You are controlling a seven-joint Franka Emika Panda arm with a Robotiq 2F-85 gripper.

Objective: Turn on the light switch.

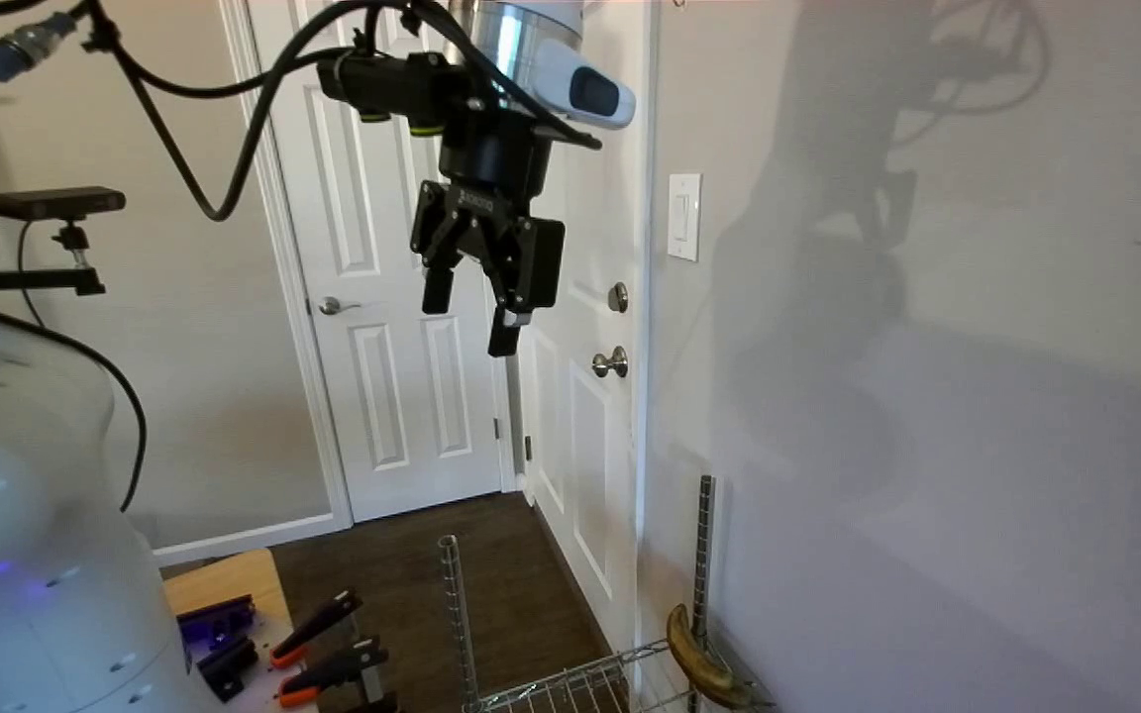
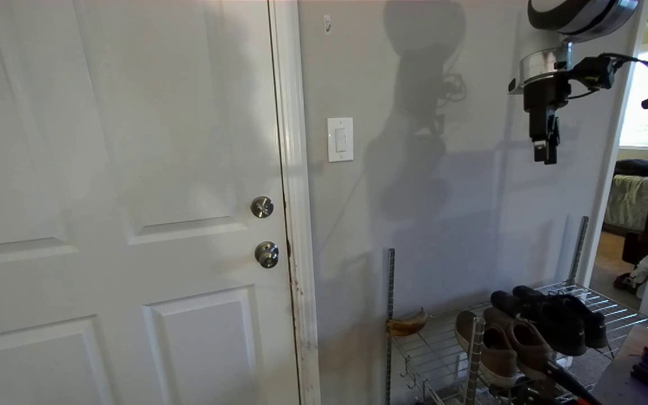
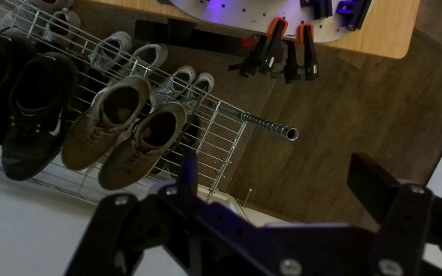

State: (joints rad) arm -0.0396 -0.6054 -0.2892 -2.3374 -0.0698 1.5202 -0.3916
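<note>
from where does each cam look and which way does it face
Exterior view: apparently beside the robot's white lower arm, looking along the wall with the light switch; the open pincer hangs in the upper half.
Exterior view: across from the wall, facing it almost squarely, door knob left of centre, shoes lower right; the arm's end upper right.
Wrist view: on the wrist, looking down past the pincer's spread fingers at the wire rack.
Both exterior views share the light switch, door knob and banana.
</note>
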